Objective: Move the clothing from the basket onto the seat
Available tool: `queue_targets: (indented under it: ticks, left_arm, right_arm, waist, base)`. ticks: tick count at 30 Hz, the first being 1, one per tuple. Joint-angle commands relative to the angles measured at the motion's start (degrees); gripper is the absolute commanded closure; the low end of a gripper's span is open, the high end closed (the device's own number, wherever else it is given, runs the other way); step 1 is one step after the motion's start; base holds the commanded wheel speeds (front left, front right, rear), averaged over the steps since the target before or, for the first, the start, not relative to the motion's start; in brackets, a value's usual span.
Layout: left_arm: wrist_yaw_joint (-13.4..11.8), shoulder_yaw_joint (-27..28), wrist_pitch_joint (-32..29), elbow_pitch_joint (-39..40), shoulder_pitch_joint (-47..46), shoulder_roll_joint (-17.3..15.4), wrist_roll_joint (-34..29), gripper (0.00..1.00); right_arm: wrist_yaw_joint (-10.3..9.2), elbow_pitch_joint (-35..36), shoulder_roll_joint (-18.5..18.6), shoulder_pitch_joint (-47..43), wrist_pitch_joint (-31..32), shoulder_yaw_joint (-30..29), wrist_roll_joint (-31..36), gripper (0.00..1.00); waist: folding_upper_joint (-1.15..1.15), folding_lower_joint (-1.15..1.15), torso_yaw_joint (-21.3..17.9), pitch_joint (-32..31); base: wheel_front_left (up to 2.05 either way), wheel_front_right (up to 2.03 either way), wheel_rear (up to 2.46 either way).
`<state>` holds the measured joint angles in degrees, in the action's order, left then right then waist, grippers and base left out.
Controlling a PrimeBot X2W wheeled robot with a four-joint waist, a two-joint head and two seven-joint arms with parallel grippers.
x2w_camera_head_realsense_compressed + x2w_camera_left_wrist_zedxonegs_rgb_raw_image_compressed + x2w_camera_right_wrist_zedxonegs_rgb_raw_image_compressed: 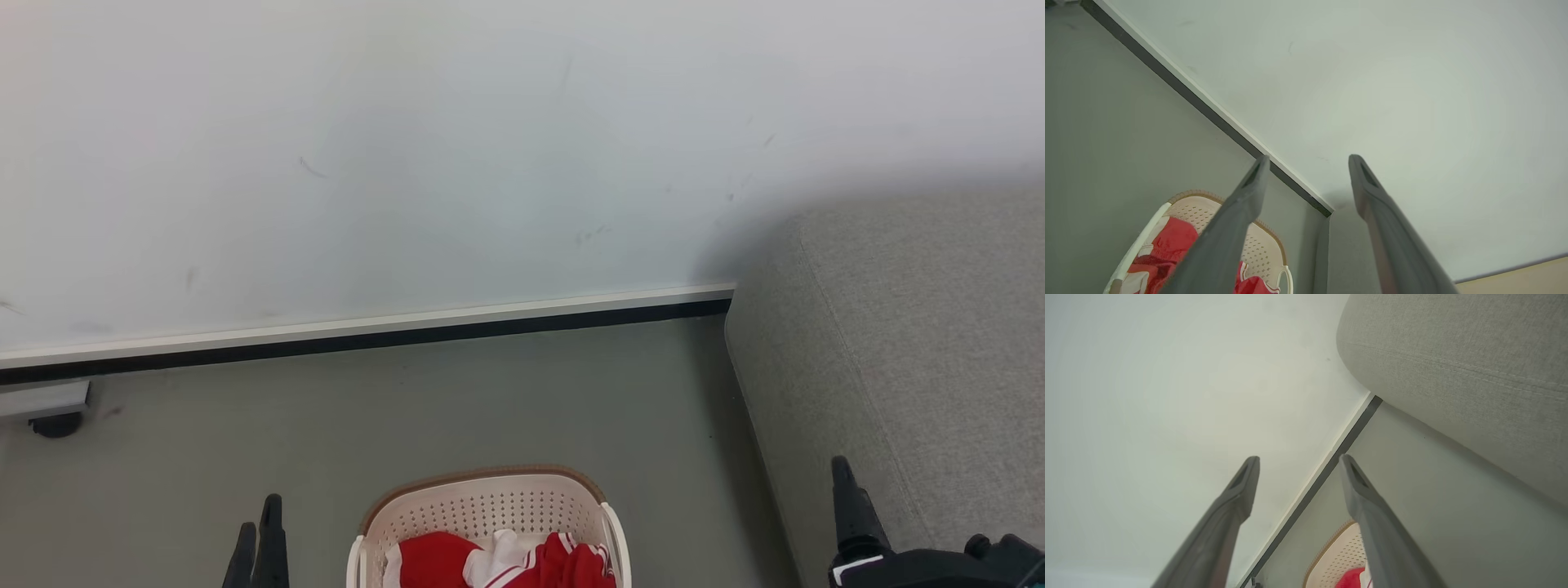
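Left gripper (1309, 159): spread wide, holding nothing. Right gripper (1299, 459): likewise spread and empty. Clothing (441, 563): heaped in basket (490, 510) on floor (245, 425), below the fingertips, between both, inward of each. Judged nearer left gripper: down and rightward from it. Seat (898, 343): just beside right gripper, on its outer side. Basket's long axis: cut off by frame, cannot tell.

The head view looks forward and down at the wall (490, 163), floor (326, 441), basket (490, 502) and seat (898, 327). The wrist views look slantwise along the left claw (1309, 157) and right claw (1299, 457), sharing that wall, basket and seat.
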<state>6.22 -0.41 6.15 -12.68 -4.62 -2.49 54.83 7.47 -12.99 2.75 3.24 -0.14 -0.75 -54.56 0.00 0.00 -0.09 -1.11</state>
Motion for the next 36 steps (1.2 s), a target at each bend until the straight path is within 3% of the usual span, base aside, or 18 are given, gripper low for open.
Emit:
queue_targets:
  ticks: [1,19,36]
  left_arm:
    - [-0.53,-0.09,0.67,1.18,0.36,-0.24,-3.46,0.00]
    - [-2.03,-0.96,3.06,5.60,2.90,-0.33,-18.55,0.00]
    - [-2.55,-1.43,4.83,7.68,4.27,-0.39,-28.90,0.00]
  right_arm:
    - [0.02,1.08,0.71,0.18,-0.85,1.44,2.38,0.00]
    - [0.03,2.55,2.15,-0.48,-4.91,8.88,18.83,0.00]
    - [0.03,2.74,2.98,-0.89,-8.01,14.22,28.39,0.00]
  waist:
    - [0.00,0.00,-0.04,-0.12]
    - [0.00,0.00,0.00,-1.14]
    - [0.00,0.00,0.16,-1.80]
  base:
    - [0.00,0.00,0.00]
    - [0.00,0.00,0.00]
    - [0.00,0.00,0.00]
